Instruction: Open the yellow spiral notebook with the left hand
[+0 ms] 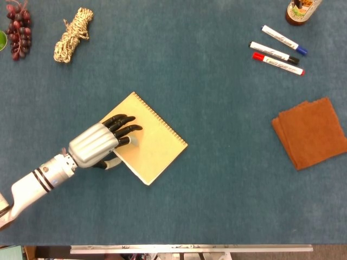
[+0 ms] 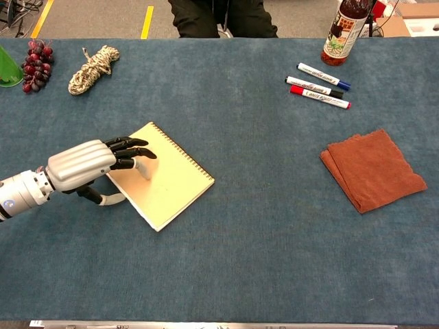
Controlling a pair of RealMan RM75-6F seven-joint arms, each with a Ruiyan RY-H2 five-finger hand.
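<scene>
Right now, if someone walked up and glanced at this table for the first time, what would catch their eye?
Most likely the silver left hand lying across the closed yellow spiral notebook, left of the table's centre. Next, the rust-brown folded cloth on the right stands out against the blue tabletop. Three markers lie at the far right, and a coil of rope at the far left.
</scene>
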